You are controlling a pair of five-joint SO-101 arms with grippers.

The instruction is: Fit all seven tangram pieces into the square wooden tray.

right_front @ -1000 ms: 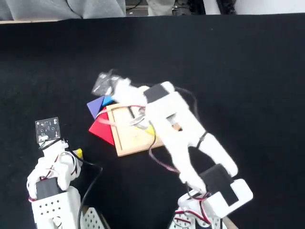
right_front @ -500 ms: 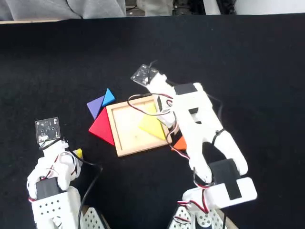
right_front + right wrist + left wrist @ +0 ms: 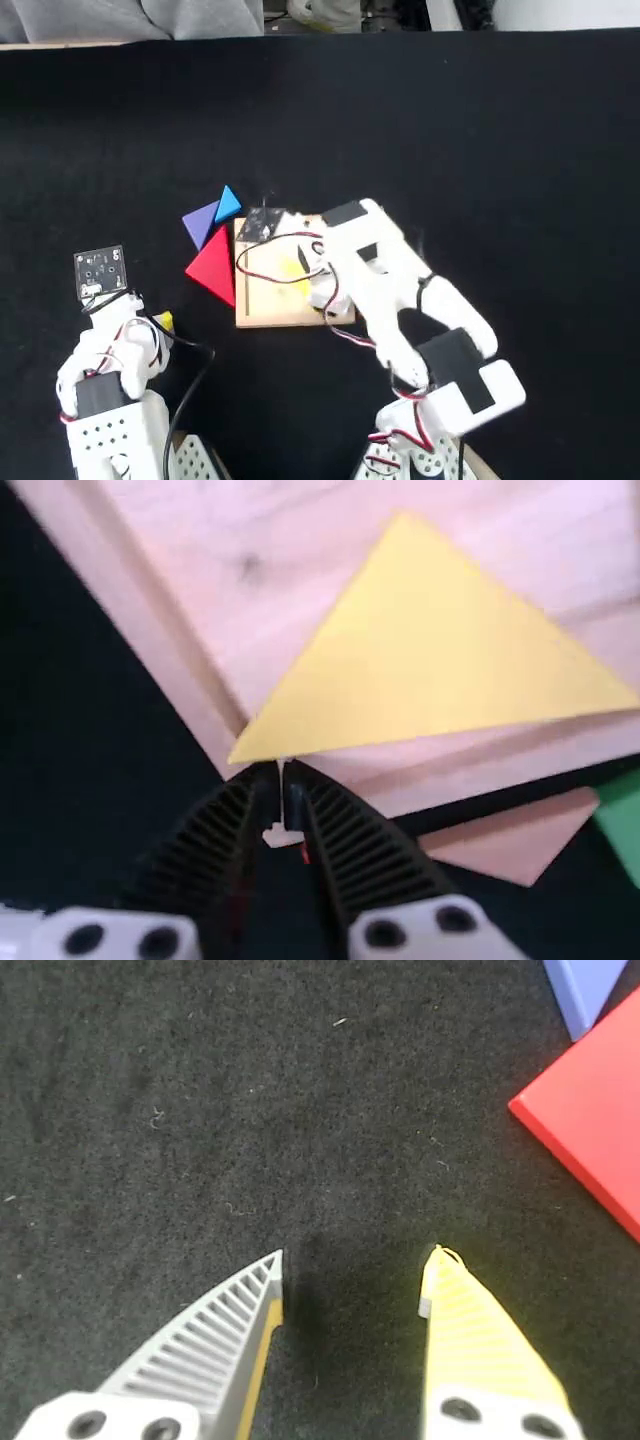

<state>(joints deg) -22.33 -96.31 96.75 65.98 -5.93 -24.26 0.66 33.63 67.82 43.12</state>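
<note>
Yellow triangle point(image 3: 430, 670) lies in the wooden tray point(image 3: 150, 610) with one corner on the rim; right gripper point(image 3: 280, 772) jaws are closed to a slit at that corner, hold unconfirmed, and left gripper point(image 3: 350, 1280) jaws are wide and empty; piece looks thin, light, stiff and slick, so I'd pinch it by the edges.

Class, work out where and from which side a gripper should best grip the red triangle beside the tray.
Probably from above, fingers straddling the left-pointing corner of the red triangle: it lies flat, its long edge close along the wooden tray, leaving little room there.
</note>
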